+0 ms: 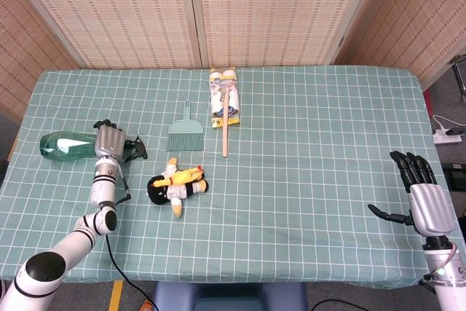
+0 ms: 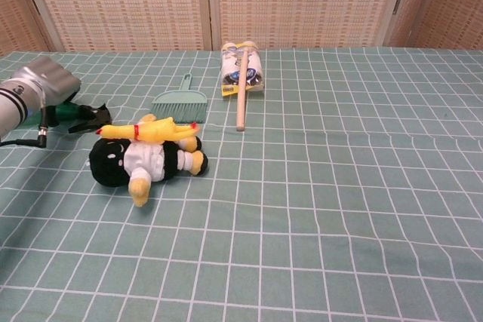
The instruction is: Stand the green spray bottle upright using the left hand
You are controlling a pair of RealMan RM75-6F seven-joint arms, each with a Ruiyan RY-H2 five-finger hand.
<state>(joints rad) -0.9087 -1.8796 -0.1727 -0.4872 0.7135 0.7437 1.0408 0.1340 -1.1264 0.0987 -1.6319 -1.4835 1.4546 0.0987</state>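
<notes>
The green spray bottle (image 1: 65, 144) lies on its side at the table's left, its black nozzle (image 1: 135, 150) pointing right. My left hand (image 1: 107, 141) rests over the bottle's neck, with dark fingers curled over the far side and gripping it. In the chest view the left hand (image 2: 47, 84) covers most of the bottle (image 2: 66, 113); only the green neck and the nozzle (image 2: 90, 113) show. My right hand (image 1: 422, 198) hovers at the table's front right corner with its fingers spread, holding nothing.
A black and white plush toy (image 1: 177, 186) with a yellow rubber chicken (image 1: 182, 175) on it lies just right of the nozzle. A teal hand brush (image 1: 180, 132), a wooden stick (image 1: 226, 132) and a printed packet (image 1: 223, 98) lie farther back at the centre.
</notes>
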